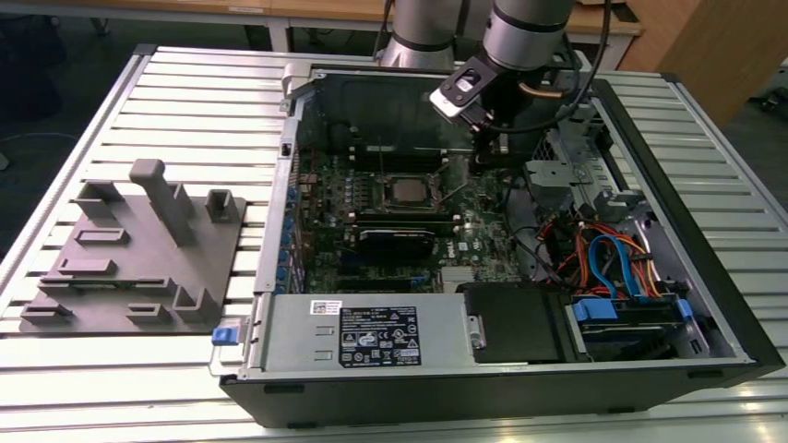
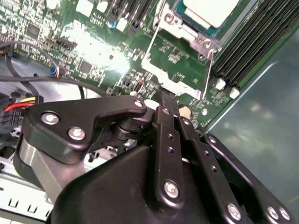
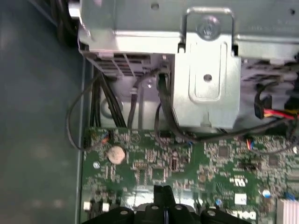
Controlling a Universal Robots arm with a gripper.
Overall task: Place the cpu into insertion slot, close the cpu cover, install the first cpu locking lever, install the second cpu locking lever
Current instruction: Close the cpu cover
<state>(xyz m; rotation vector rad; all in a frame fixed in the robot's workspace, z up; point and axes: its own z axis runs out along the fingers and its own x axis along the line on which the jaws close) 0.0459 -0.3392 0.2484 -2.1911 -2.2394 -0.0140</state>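
A slatted aluminium table carries an open black computer case, laid flat so its green circuit board faces the arm. The small silver-topped square cpu sits in the metal-rimmed insertion slot. The black gripper, fingers pressed together on nothing, hangs just beside it, seemingly to push the open cpu cover closed
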